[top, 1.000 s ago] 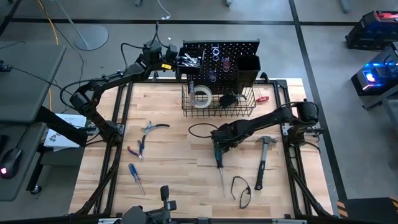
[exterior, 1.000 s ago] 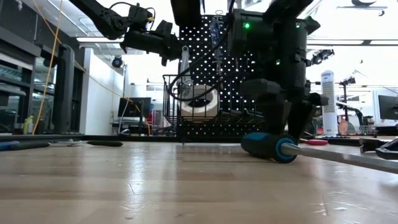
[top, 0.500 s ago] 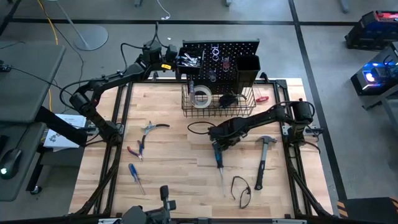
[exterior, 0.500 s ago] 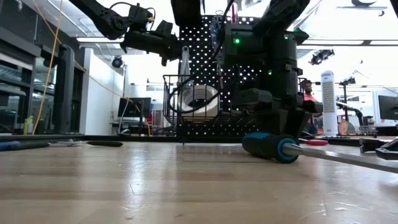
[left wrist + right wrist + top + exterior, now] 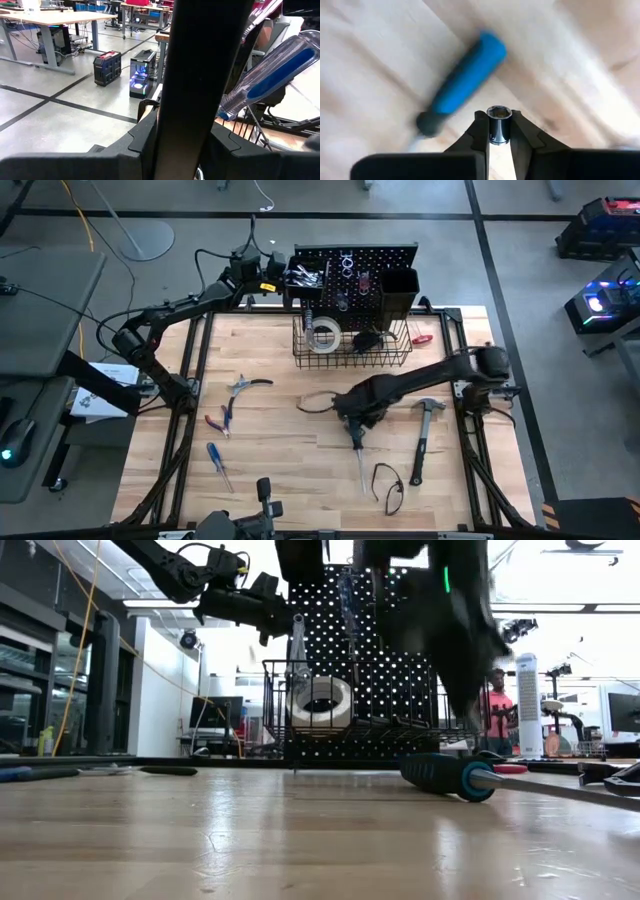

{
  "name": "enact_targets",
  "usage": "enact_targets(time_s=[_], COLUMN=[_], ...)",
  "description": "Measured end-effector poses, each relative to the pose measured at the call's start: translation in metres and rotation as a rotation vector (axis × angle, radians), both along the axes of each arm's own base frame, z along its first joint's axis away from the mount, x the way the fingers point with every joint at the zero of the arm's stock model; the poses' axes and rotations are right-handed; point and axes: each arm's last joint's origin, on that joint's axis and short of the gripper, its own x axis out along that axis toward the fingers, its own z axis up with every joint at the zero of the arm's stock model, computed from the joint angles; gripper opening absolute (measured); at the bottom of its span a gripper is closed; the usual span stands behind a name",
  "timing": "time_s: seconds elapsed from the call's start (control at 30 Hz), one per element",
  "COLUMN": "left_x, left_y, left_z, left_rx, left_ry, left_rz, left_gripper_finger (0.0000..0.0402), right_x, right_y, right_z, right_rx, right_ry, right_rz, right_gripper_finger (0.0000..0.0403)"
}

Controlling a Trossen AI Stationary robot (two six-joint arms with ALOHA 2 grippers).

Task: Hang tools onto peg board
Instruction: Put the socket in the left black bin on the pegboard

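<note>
Evenly and brightly lit from overhead in the high view, with only soft, short shadows on the pale wooden tabletop [image 5: 270,450]. Backlit in the low view by glaring white ceiling lights, leaving the upright black perforated peg board [image 5: 385,660] near silhouette and the dark right arm [image 5: 450,630] smeared by motion. Streaked with motion blur in the right wrist view, where the blue-handled screwdriver [image 5: 462,82] and wood grain smear, while the small silver hex socket [image 5: 499,124] stays sharp.

Peg board [image 5: 355,265] at table's [image 5: 270,470] 12 o'clock edge, wire basket [image 5: 352,348] in front holding tape roll [image 5: 322,335]. Hammer [image 5: 424,436] at 4, pliers [image 5: 222,418] at 9, long screwdriver [image 5: 357,452] near centre.
</note>
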Motion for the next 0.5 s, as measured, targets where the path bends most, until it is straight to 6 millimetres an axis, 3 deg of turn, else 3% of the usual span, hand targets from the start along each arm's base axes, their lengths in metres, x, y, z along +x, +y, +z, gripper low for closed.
enact_targets(time_s=[0.13, 0.3, 0.4, 0.5], left_x=[0.000, 0.000, 0.000, 0.000], left_y=[0.000, 0.000, 0.000, 0.000], left_z=[0.000, 0.000, 0.000, 0.000], left_rx=[0.007, 0.001, 0.001, 0.002], left_ry=[0.002, 0.001, -0.001, -0.002], left_rz=[0.001, 0.002, 0.002, 0.003], left_gripper_finger=[0.0108, 0.0108, 0.0108, 0.0108], right_x=[-0.001, -0.020, -0.036, -0.045], right_y=[0.002, -0.020, -0.039, -0.067], right_z=[0.077, 0.190, 0.238, 0.276], right_rx=[-0.166, -0.560, -0.809, -0.923], right_ry=[-0.254, -0.653, -0.744, -0.796], right_rz=[-0.015, -0.153, -0.221, -0.248], right_gripper_finger=[0.0031, 0.0031, 0.0031, 0.0031])
